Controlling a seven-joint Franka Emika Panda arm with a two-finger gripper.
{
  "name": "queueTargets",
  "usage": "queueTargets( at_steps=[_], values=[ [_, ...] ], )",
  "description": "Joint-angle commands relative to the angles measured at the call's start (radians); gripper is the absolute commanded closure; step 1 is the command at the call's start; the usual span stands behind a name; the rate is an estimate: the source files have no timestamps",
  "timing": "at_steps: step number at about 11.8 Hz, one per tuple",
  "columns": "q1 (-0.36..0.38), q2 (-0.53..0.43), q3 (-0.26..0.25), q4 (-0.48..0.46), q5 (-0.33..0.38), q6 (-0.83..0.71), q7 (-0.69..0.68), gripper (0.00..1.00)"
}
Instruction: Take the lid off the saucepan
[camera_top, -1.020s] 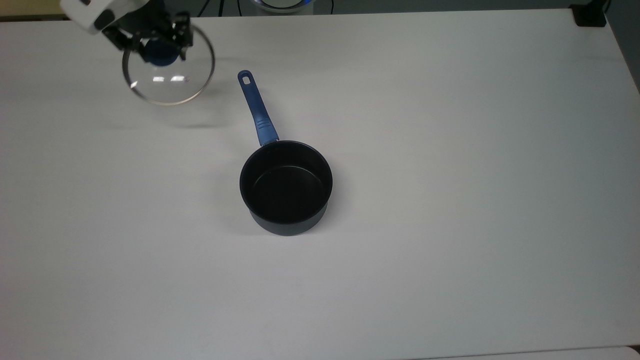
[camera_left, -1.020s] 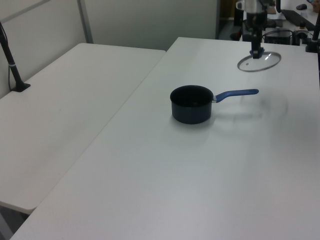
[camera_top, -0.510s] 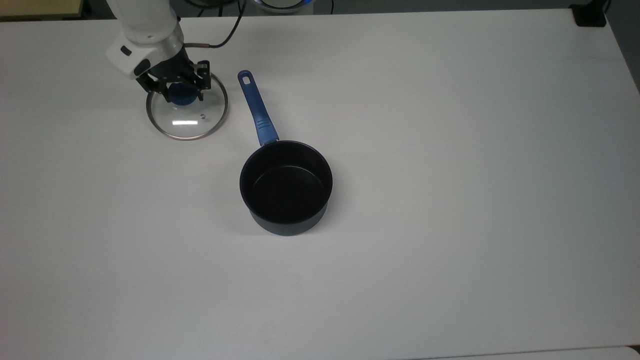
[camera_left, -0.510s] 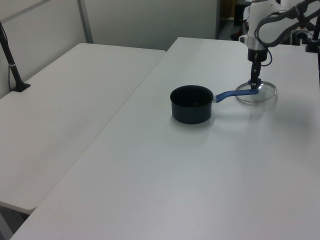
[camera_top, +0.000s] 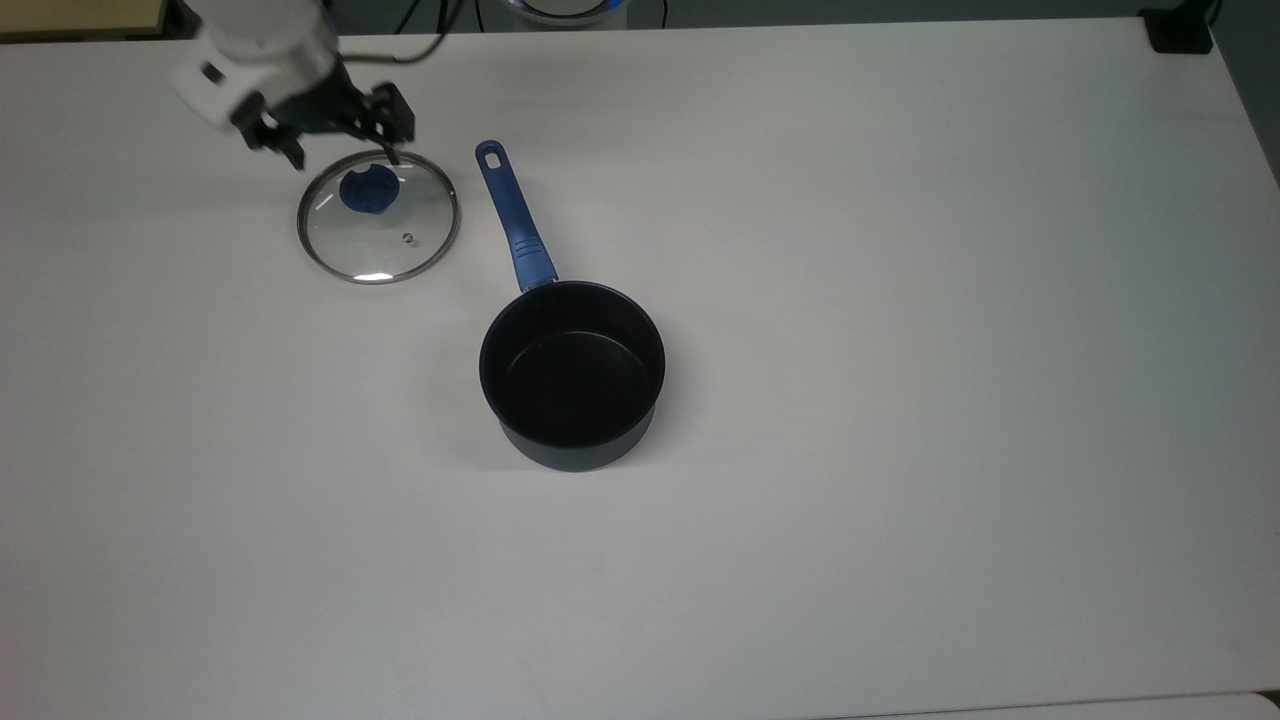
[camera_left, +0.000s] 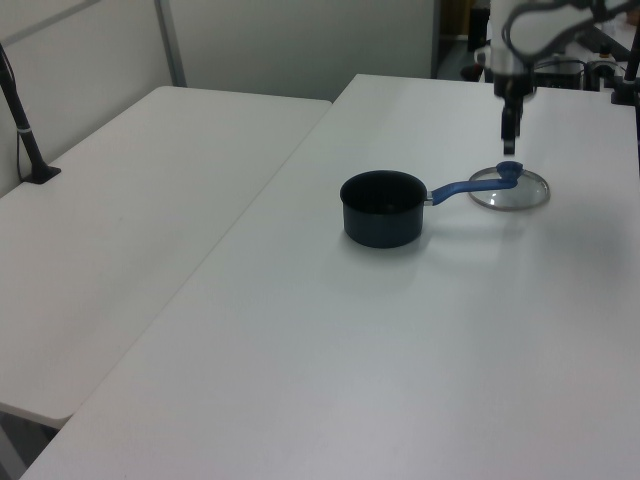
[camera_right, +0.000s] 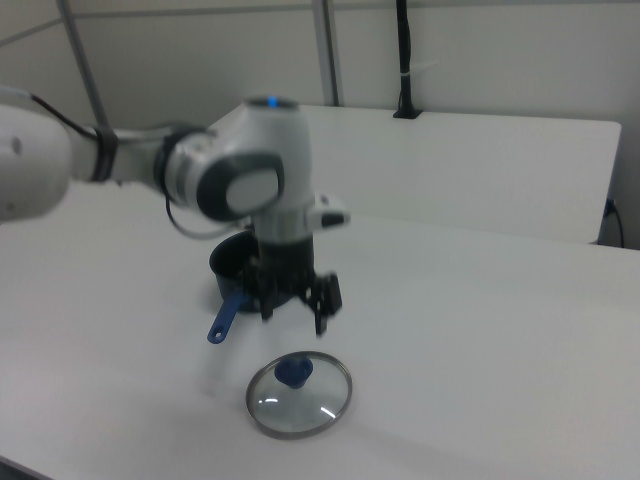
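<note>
**Lid set down, gripper pulling clear**

Since a moment ago the gripper (camera_top: 340, 140) has let go of the blue knob (camera_top: 369, 191) and risen; its jaws now stand apart above the far edge of the lid (camera_top: 378, 217), touching nothing. The lid lies flat on the desk (camera_top: 900, 400), knob up, just beside the end of the saucepan's handle (camera_top: 515, 215) and apart from it. The saucepan (camera_top: 572, 375) sits open near the middle of the desk, its black inside bare. The task looks essentially finished. What remains is a clean retreat: it is best for the arm to lift straight up until well clear of the knob before swinging away, so neither the lid nor the handle gets nudged.
</note>
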Motion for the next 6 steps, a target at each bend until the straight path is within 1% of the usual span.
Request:
queueTargets(
  at_steps=[1, 2, 4, 5, 6],
  values=[
    [0.06, -0.095, 0.011, 0.202, 0.037, -0.197, 0.201, 0.0],
    [0.106, -0.119, 0.011, 0.228, 0.052, -0.219, 0.334, 0.0],
    [0.219, -0.153, -0.001, 0.237, 0.052, -0.236, 0.576, 0.0],
    [0.258, -0.161, -0.006, 0.237, 0.052, -0.254, 0.616, 0.0],
    [0.277, -0.158, -0.006, 0.237, 0.043, -0.253, 0.607, 0.0]
  ],
)
